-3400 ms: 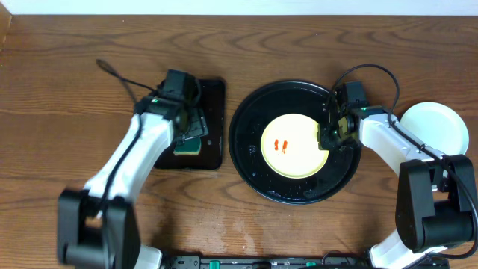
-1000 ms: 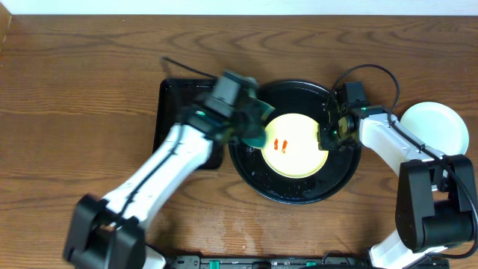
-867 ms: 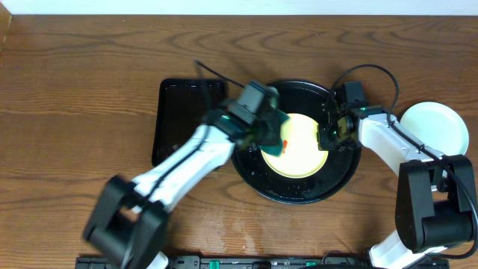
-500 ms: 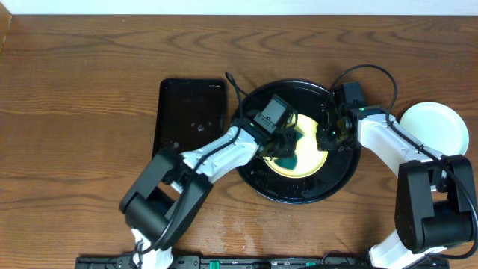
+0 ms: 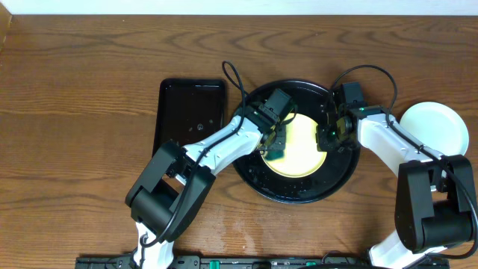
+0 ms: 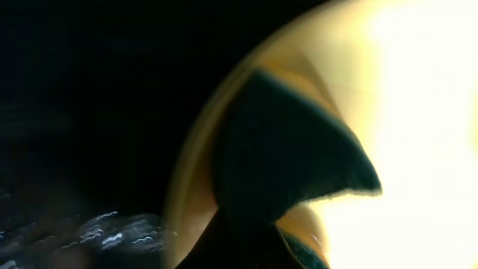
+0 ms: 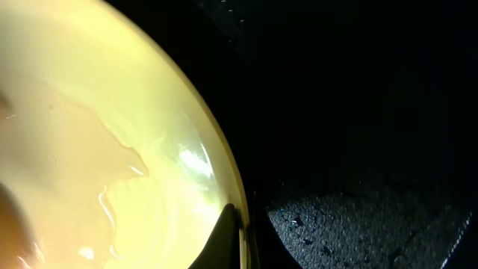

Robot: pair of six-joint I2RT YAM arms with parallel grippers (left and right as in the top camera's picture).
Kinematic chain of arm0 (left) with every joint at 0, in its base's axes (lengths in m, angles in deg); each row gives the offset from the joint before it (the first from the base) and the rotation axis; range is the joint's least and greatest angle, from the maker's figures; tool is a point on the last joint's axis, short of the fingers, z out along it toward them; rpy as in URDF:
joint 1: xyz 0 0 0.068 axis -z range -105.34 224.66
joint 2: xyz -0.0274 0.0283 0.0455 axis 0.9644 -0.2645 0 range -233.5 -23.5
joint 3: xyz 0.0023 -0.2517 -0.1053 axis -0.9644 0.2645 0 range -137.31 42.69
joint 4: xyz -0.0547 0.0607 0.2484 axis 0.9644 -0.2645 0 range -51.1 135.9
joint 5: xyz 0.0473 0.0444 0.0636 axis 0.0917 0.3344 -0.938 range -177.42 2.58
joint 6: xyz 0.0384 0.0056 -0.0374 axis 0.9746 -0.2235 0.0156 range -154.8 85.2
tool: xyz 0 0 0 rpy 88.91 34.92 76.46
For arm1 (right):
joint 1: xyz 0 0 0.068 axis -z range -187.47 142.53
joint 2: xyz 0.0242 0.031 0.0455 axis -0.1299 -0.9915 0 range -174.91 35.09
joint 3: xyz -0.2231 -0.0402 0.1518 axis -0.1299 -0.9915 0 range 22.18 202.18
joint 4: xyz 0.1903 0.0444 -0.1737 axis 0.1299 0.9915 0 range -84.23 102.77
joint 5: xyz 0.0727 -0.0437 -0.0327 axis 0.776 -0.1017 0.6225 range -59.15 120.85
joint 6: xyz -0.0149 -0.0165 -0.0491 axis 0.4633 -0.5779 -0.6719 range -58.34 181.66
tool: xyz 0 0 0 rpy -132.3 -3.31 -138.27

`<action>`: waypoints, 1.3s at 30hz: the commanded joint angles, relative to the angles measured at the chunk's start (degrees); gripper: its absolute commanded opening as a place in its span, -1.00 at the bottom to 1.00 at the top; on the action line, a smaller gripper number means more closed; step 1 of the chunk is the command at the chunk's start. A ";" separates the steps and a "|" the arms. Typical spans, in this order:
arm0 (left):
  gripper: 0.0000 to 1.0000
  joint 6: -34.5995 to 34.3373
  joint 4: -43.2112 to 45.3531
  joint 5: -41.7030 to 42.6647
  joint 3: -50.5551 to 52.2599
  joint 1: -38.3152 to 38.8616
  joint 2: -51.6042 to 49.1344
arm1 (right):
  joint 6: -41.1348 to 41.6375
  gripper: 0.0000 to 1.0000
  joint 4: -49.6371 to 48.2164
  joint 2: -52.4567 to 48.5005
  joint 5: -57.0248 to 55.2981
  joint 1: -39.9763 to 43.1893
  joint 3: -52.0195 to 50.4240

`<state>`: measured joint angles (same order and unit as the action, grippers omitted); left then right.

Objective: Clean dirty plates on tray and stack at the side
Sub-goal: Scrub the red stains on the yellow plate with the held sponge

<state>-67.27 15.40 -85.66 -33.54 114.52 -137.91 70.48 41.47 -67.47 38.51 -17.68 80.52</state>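
left hand (image 5: 273,142): pinched on a dark green fuzzy sponge (image 6: 287,157), which is pressed to the pale yellow round shallow plate (image 5: 305,146). right hand (image 5: 329,134): nipped on that plate's right rim, steadying it. the plate lies centred in the large round glossy black tray (image 5: 258,179), which is raised-rimmed and water-speckled. glaze is smooth with a wet sheen; no red smear shows on its bare part.

progress, judged: one pale round plate (image 5: 435,127) sits aside at the right on the grained wooden table (image 5: 75,90), seemingly done. the yellow plate is mid-wipe, not yet stacked. a third plate is not in view. small rectangular black tray (image 5: 190,112): glossy, left of the round one.
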 commanded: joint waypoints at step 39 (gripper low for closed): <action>-0.85 -2.51 -5.09 -12.55 -2.05 -6.23 -6.69 | 0.28 -0.98 0.90 -0.96 -1.46 -1.51 -1.14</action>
<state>-69.72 13.30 -75.95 -37.80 111.92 -141.34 71.29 41.74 -67.47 40.19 -18.95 80.52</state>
